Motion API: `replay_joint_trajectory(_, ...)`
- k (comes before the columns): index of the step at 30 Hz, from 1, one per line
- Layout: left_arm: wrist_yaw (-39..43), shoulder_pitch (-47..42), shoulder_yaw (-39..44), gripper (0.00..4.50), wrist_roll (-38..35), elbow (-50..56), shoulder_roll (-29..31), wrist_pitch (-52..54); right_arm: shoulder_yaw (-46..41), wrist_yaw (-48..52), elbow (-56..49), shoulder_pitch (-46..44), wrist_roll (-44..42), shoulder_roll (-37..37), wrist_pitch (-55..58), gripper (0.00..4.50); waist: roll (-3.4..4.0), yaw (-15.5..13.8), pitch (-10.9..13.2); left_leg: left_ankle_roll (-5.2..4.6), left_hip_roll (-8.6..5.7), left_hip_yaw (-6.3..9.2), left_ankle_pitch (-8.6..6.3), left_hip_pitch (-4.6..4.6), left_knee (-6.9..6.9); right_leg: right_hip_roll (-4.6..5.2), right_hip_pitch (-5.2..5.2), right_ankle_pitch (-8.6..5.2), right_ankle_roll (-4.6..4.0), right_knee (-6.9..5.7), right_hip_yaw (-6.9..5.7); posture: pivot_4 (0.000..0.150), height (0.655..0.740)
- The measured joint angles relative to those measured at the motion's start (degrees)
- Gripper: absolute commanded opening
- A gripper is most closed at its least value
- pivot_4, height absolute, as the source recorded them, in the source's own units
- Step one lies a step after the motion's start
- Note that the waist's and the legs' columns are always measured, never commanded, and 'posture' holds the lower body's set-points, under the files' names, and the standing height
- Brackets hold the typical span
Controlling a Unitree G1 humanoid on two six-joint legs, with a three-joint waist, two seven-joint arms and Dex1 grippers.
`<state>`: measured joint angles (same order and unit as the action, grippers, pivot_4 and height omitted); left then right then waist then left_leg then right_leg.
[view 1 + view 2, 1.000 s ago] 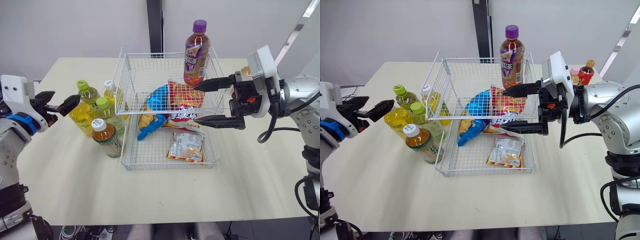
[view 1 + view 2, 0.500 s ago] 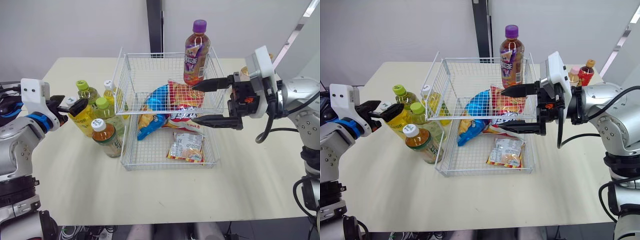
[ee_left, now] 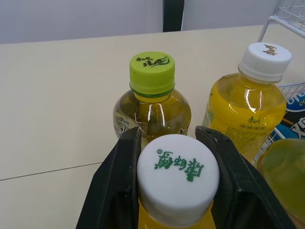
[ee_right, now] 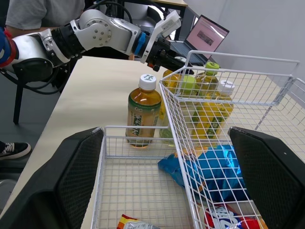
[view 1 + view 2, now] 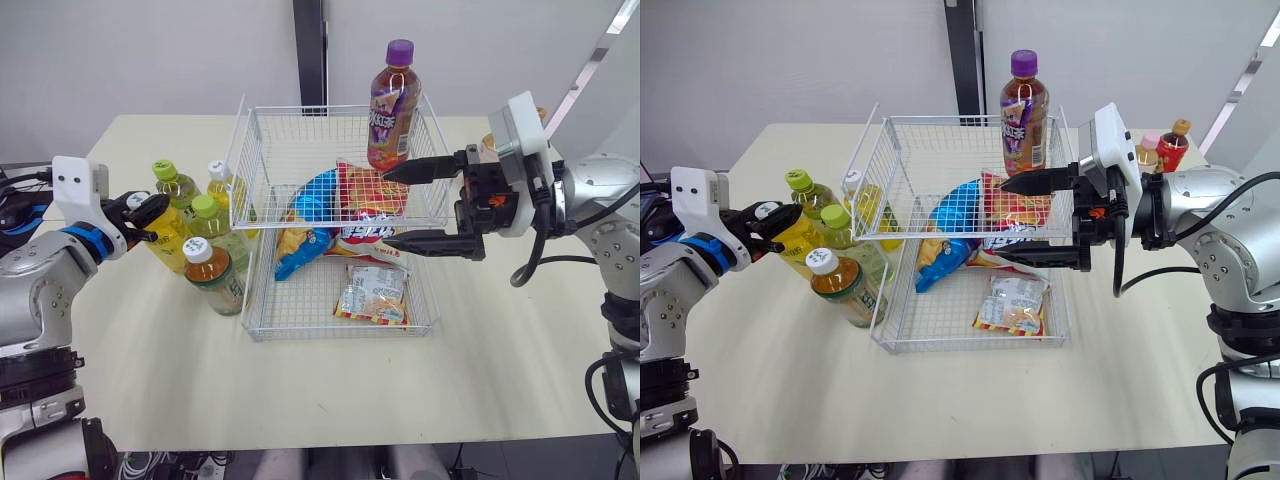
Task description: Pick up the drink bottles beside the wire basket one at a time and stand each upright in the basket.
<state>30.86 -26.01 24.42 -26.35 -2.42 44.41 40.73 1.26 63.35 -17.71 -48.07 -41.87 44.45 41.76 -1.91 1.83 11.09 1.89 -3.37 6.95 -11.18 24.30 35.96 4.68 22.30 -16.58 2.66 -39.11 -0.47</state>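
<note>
Several drink bottles stand left of the wire basket (image 5: 250, 325): a green-capped one (image 5: 172, 182), a white-capped yellow one (image 5: 222, 186), another green-capped one (image 5: 211, 227) and an amber tea bottle (image 5: 213, 276). My left gripper (image 5: 140, 206) is shut on the white cap of a yellow bottle (image 3: 177, 177) at the group's left edge, one finger (image 3: 119, 186) on each side. A purple-capped bottle (image 5: 393, 105) stands upright at the basket's back right. My right gripper (image 5: 388, 208) hangs wide open at the basket's right side, holding nothing.
Snack bags lie in the basket: a blue one (image 5: 305, 225), a red one (image 5: 370, 200) and a small packet (image 5: 372, 293). Two small bottles (image 5: 1170, 145) stand at the table's back right. A laptop (image 4: 206, 36) and a person (image 4: 43, 12) are beyond the table's left end.
My left gripper moved right to the bottle group and closed around the yellow bottle's white cap. The right gripper stayed almost still.
</note>
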Motion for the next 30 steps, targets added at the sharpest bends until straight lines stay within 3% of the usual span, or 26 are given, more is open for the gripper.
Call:
replay_joint_trajectory(9, 2.2, 2.8, 0.8, 1.39, -1.6, 2.6, 2.2, 1.3, -1.3, 0.5, 0.1, 0.0, 0.0, 0.1, -0.4, 4.50, 0.00, 0.1, 0.0, 0.00, 0.01, -0.01, 0.00, 0.02, -0.02, 0.00, 0.01, 0.00, 0.00, 0.05, 0.01, 0.150, 0.7400)
replay_joint_trajectory(20, 12.4, 1.0, 5.3, 1.39, -6.1, 1.2, 16.9, 6.1, -7.3, 0.2, 2.9, 0.0, 0.1, 1.4, -2.9, 4.50, 0.02, 0.0, 0.0, 0.00, 0.04, 0.02, 0.00, 0.07, -0.07, -0.06, 0.03, -0.01, 0.00, 0.10, -0.03, 0.150, 0.7400)
replay_joint_trajectory(24, 17.3, -5.0, 4.5, 1.39, -7.8, -4.8, 22.6, 7.8, -9.6, -0.3, 2.8, 1.5, 0.0, 2.0, -3.6, 4.50, 0.01, 0.0, 0.0, 0.00, 0.05, 0.03, 0.00, 0.08, -0.07, -0.10, 0.05, -0.01, 0.00, 0.11, -0.06, 0.150, 0.7400)
replay_joint_trajectory(30, 23.1, -24.5, -3.6, 1.39, -6.8, -15.9, 28.5, 6.4, -13.5, -1.7, 2.2, 5.6, -0.4, 3.8, -3.7, 4.50, 0.02, -0.2, 0.1, 0.00, 0.02, -0.11, 0.00, 0.10, -0.06, -0.16, 0.01, -0.01, 0.02, 0.09, -0.06, 0.150, 0.7400)
